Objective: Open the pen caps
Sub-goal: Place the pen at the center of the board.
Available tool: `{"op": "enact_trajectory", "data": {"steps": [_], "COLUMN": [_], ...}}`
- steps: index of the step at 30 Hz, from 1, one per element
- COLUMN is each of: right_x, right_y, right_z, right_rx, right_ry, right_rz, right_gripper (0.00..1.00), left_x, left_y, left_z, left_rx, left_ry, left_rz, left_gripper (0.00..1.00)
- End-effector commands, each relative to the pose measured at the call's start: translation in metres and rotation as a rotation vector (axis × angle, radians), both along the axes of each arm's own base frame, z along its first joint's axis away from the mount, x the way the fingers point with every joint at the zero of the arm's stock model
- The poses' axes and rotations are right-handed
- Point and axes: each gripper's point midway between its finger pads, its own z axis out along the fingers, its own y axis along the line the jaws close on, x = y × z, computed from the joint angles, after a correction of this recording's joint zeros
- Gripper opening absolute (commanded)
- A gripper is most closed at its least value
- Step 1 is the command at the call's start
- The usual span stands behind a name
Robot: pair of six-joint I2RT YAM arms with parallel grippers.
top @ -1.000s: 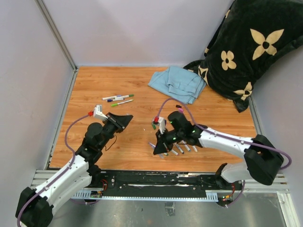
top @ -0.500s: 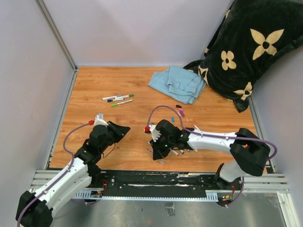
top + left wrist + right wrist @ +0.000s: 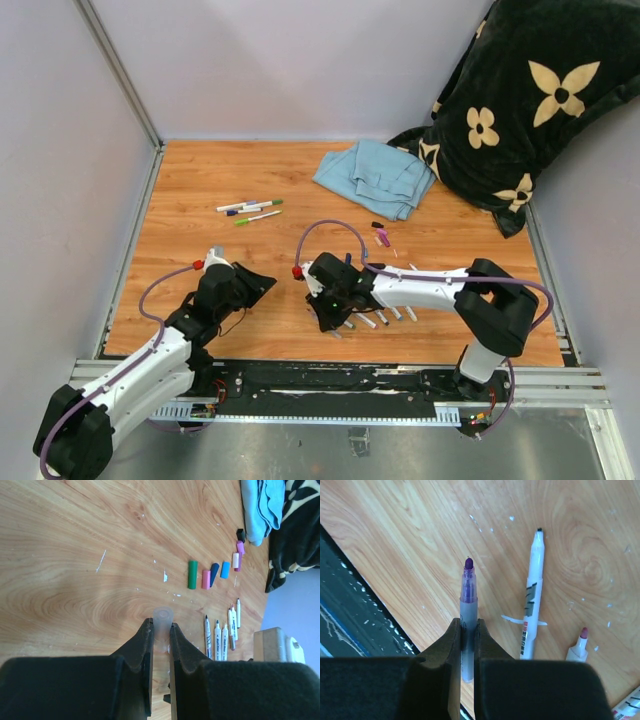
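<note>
though hidden from above, left gripper pinches a clear cap, right gripper a purple marker.

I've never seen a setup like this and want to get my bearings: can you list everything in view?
table: one, orange-brown wood, under everything.
loose pen caps: about seven, green, pink, blues, white, magenta, black, in a line mid-table.
clear cap: one, in the left tool.
uncapped markers: about five, white barrels, side by side near the table's front.
purple-tipped marker: one, uncapped, in the right tool.
capped markers: about four, white, far left part of the table.
cloth: one, light blue, crumpled, far side.
blanket: one, black with cream flowers, far right corner.
left tool: one, black, shut on the clear cap.
right tool: one, black, shut on the purple-tipped marker.
</note>
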Motion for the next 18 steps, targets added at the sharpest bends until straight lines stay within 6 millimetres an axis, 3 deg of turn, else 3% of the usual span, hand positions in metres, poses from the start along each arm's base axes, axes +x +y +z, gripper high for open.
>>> {"op": "enact_trajectory", "data": {"steps": [1, 18], "right_x": [0.003, 0.014], "right_y": [-0.012, -0.026], "right_z": [-0.008, -0.028], "right_rx": [-0.09, -0.21], "right_ry": [-0.044, -0.093], "right_rz": [-0.006, -0.013], "right_gripper": [0.04, 0.27], "left_x": [0.004, 0.004], "left_y": [0.0, 0.004], "left_z": [0.005, 0.002], "left_rx": [-0.016, -0.007], "left_ry": [-0.026, -0.031], "left_rz": [0.012, 0.031], "left_gripper": [0.0, 0.0]}}
